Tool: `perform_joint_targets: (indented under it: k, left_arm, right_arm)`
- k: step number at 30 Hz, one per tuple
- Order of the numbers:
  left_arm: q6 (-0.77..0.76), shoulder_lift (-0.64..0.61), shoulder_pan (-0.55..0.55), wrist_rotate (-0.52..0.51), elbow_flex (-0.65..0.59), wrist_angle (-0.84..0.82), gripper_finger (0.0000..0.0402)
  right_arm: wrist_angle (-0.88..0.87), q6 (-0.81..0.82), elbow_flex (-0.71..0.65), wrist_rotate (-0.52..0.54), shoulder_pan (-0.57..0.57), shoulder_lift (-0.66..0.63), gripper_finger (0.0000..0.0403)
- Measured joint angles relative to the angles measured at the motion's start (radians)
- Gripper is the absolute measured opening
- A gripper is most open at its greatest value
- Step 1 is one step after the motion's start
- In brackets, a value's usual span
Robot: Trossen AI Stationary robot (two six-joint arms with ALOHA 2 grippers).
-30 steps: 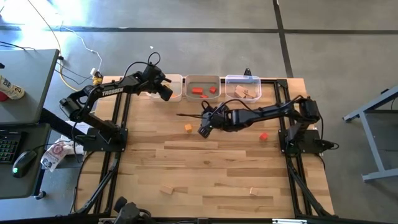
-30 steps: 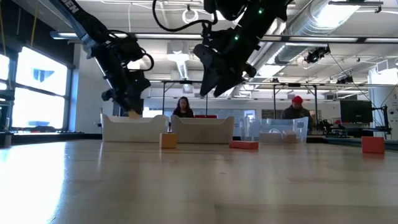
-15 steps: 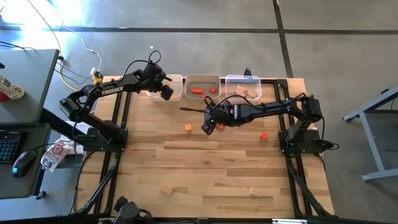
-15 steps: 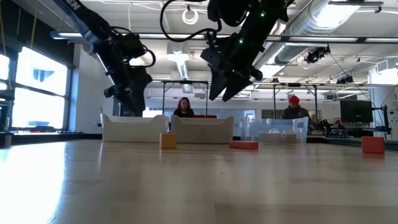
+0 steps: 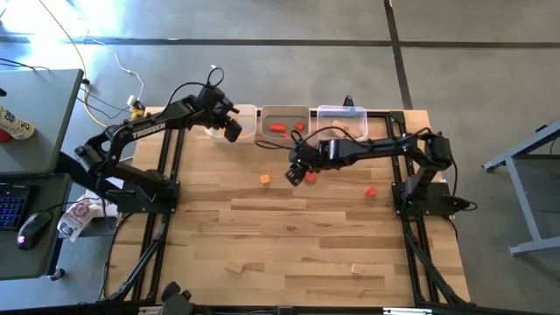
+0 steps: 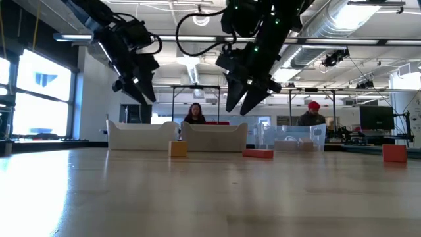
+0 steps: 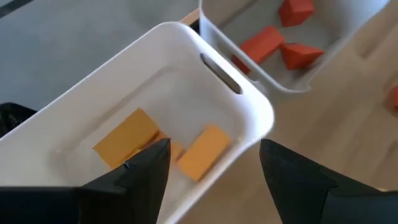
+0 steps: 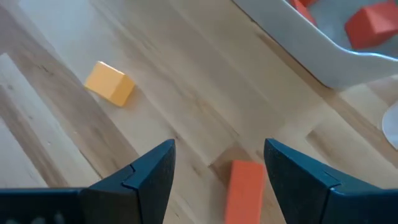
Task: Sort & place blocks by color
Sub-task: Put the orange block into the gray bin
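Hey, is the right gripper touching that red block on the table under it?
Apart. In the right wrist view the red block lies flat on the table between the open fingers, clear of both. The low view shows the right gripper well above it.

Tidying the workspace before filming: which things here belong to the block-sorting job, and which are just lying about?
Job:
orange wooden cube
red wooden bar
red wooden cube
two pale wooden blocks
three plastic bins

Lying about:
computer mouse
keyboard
white cable
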Motion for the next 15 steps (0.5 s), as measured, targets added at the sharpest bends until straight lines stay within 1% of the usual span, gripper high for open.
perform_joint_targets:
  k: [6, 11, 15]
  left_arm:
    - [-0.004, -0.071, -0.064, 0.001, 0.000, -0.072, 0.0234]
    - [-0.008, -0.122, -0.153, 0.002, 0.000, -0.122, 0.0234]
    - [-0.010, -0.147, -0.234, 0.002, 0.000, -0.146, 0.0234]
  right_arm:
    - [-0.056, 0.025, 0.000, -0.080, -0.046, 0.000, 0.0232]
    - [-0.131, 0.033, 0.000, -0.091, -0.060, 0.000, 0.0232]
    - [-0.147, 0.044, 0.000, -0.118, -0.059, 0.006, 0.0232]
